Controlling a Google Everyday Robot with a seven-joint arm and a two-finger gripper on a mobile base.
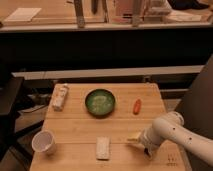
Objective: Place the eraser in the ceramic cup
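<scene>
- Eraser location, please?
- It's the small black block of an eraser (133,140), lying on the light wooden table (75,125) near the front edge, right of centre. The white arm's gripper (143,146) sits right above it, low over the table. I can't tell whether they touch.
- Fingers?
- Spread open, holding nothing.
- How will it handle?
- My guess is light, a little springy and grippy rather than slick, and not fragile. It's small and low, so the jaws should straddle its short sides, close to the table, and pinch it mid-length.
- And the target?
- The white ceramic cup (43,142) stands upright at the near left corner, well apart from the eraser. A flat white rectangular pad (103,148) lies between them. Farther back are a round green bowl (100,102), a carrot-like orange piece (137,106) to its right and a white wrapped packet (60,97) on the far left.
- Any writing?
- None I can read. The packet and the table's near right corner carry marks, but both are illegible.
</scene>
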